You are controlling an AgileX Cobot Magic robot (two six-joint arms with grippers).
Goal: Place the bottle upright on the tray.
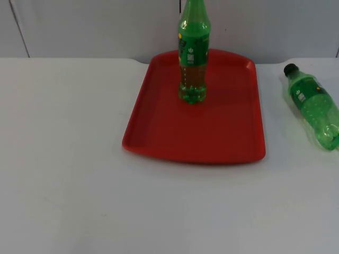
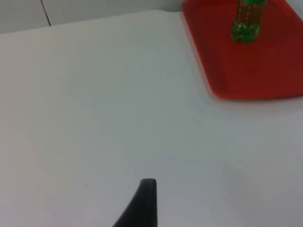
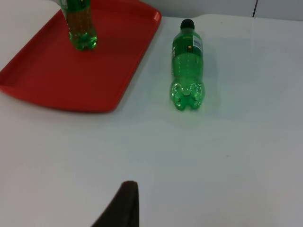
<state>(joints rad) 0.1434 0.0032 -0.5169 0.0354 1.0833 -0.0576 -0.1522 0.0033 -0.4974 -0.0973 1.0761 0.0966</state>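
White table (image 1: 69,159) surrounded a red tray (image 1: 222,137) set near the grey partition wall (image 1: 95,26). One green bottle (image 1: 193,53) stood upright on the tray's far half, its label facing the camera. A second green bottle (image 1: 313,106), black-capped, lay on its side on the table just right of the tray, cap toward the wall. One black fingertip of the left gripper (image 2: 142,203) and one of the right gripper (image 3: 120,205) hung over bare table; their spread could not be told.

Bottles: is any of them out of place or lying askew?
Yes. One bottle stands upright on the tray, but a second bottle lies on its side on the table, beside the tray.
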